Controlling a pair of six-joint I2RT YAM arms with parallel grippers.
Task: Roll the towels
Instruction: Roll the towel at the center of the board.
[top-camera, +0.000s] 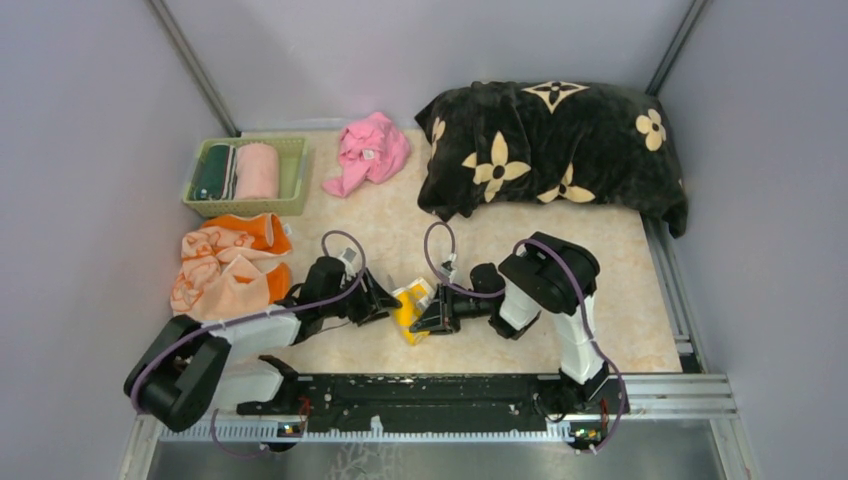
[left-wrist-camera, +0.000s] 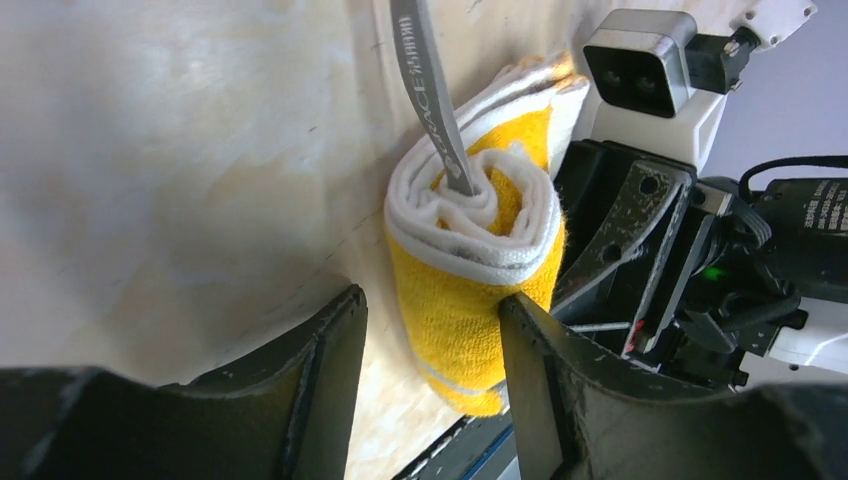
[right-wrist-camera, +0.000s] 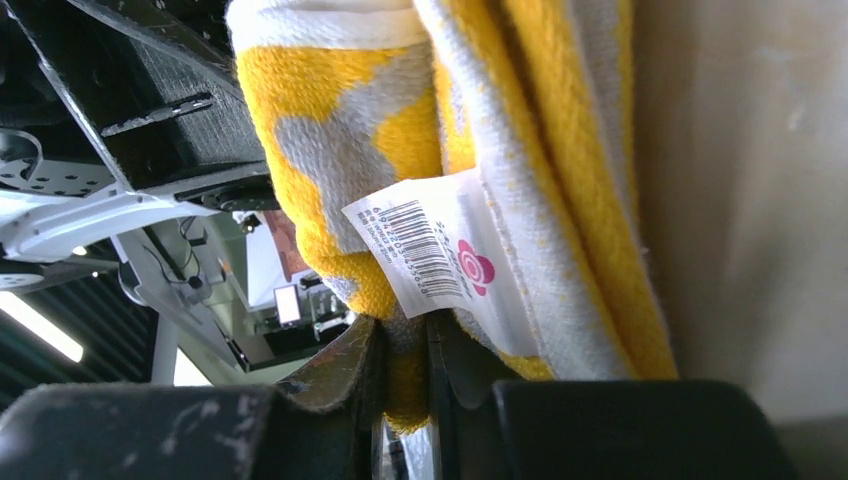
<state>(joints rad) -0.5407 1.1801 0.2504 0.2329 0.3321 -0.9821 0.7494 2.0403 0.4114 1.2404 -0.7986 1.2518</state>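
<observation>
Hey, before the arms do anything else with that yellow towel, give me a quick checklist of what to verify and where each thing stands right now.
1. Yellow towel wound into a roll: ok, a spiral shows at its end.
2. Right gripper pinching the towel: ok, shut on its edge below the label.
3. Left gripper free: ok, open, the roll lies between its fingers.
4. Roll's outer flap tucked: cannot tell.
5. Room in the green basket: cannot tell, only a narrow gap shows beside the rolls.
6. Peach towel rolled: not ok, it lies crumpled.
</observation>
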